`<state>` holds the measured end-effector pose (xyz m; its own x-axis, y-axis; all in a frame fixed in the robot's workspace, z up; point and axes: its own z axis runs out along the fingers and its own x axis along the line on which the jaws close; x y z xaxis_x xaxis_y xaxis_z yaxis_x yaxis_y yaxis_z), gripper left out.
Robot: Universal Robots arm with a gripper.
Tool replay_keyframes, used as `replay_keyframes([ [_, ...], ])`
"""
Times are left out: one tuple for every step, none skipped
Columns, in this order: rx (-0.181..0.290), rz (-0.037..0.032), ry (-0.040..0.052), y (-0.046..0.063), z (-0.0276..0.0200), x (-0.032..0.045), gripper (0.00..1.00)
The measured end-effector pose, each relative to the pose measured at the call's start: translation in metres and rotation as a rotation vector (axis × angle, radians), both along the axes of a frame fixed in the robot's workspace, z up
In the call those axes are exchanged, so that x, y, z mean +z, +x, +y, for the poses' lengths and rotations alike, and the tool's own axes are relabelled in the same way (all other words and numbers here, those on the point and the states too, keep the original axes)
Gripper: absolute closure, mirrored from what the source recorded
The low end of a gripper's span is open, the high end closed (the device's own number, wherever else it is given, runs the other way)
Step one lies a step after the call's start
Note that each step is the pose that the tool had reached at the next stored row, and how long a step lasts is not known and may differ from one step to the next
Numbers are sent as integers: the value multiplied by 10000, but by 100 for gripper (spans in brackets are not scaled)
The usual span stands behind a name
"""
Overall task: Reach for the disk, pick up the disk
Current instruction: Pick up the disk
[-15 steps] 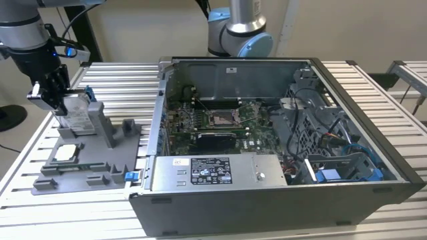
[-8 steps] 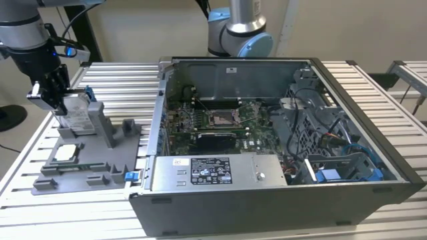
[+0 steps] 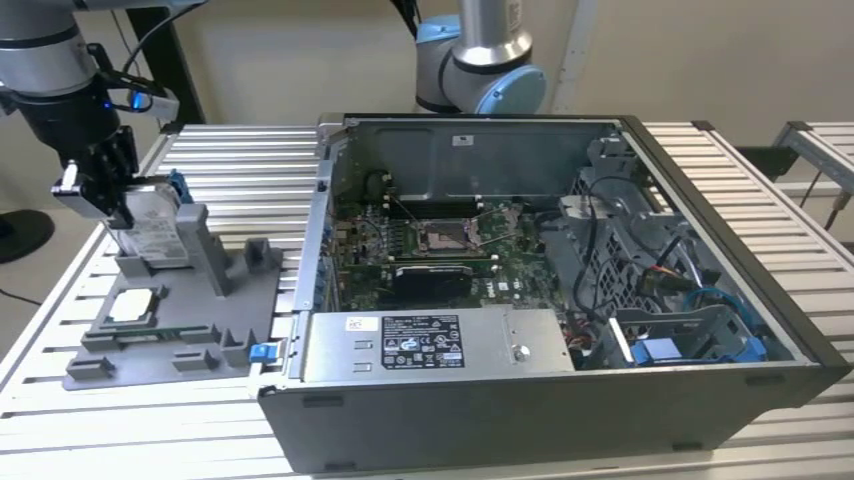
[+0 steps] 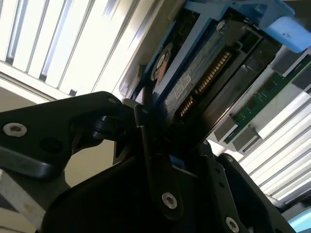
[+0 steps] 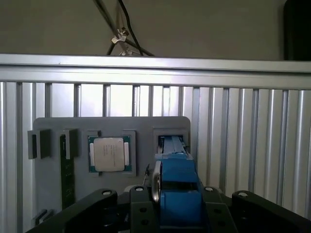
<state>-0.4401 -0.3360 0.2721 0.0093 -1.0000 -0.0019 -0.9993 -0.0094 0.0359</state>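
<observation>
The black metal fingers (image 4: pixel 148 145) are squeezed on the disk (image 3: pixel 158 232), one on each flat side, so they pinch it the thin way. The disk is a flat silver metal box with a white label and a blue plastic frame (image 5: pixel 177 194). It stands up tall on its edge in a slot of the grey plastic holder (image 3: pixel 200 290), at the exterior view's left. Its long side runs up and down, and the fingers hold the top end from above. The bottom end sits down in the slot, so I think the disk is not lifted out yet. A small square silver chip with a green edge (image 5: pixel 109 154) lies flat in the same holder. The holder rests on the ribbed metal surface (image 3: pixel 747 200), beside the open dark computer case (image 3: pixel 534 420).
</observation>
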Motion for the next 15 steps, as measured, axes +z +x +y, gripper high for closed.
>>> replay_keyframes([
  [1,0,0,0,0,20,100],
  [0,-1,1,0,0,43,100],
  [0,-2,1,0,0,65,100],
  [0,-2,1,0,0,90,100],
  [0,-2,0,0,0,118,100],
  [0,-1,0,1,0,147,100],
  [0,-2,1,0,0,174,100],
  [0,-2,1,0,0,200,100],
  [0,-2,1,0,0,226,100],
  [0,-1,1,0,0,251,100],
  [0,-1,1,0,0,278,100],
  [0,-2,1,0,0,302,100],
  [0,-3,1,0,0,323,100],
  [1,-2,1,0,0,346,100],
  [0,-2,1,0,0,365,100],
])
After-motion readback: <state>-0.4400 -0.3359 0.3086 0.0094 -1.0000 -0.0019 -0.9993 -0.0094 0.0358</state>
